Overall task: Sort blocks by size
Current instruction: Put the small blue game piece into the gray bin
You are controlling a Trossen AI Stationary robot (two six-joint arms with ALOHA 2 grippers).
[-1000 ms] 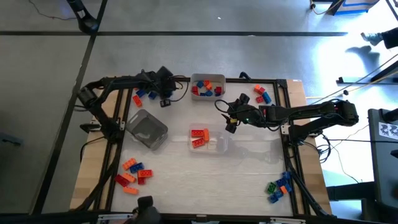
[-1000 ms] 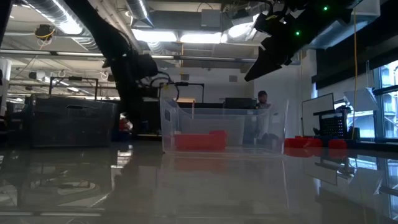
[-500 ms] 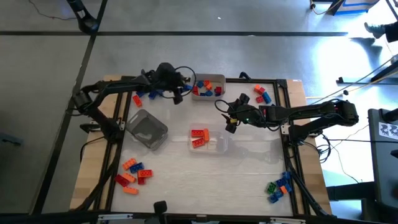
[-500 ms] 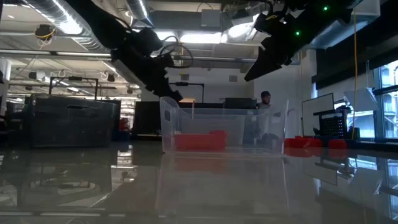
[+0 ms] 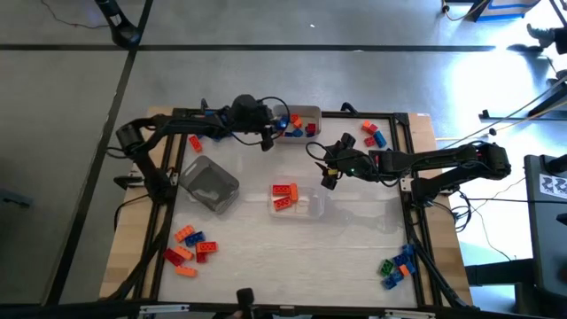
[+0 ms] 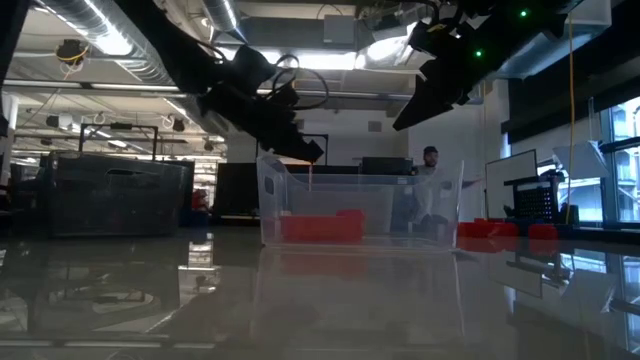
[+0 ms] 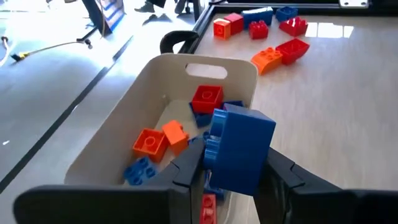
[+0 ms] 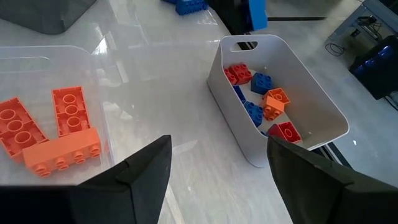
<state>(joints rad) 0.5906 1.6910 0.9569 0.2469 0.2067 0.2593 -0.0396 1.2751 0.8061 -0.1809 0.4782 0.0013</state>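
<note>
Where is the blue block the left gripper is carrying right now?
The blue block is clamped in the left gripper, raised over the white bin of small blocks at the table's far edge in the high view.

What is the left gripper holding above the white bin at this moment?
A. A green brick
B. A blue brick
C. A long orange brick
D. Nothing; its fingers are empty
B. In the left wrist view the left gripper is clamped on a blue brick, held over the white bin that already contains small red, orange and blue bricks.
</note>
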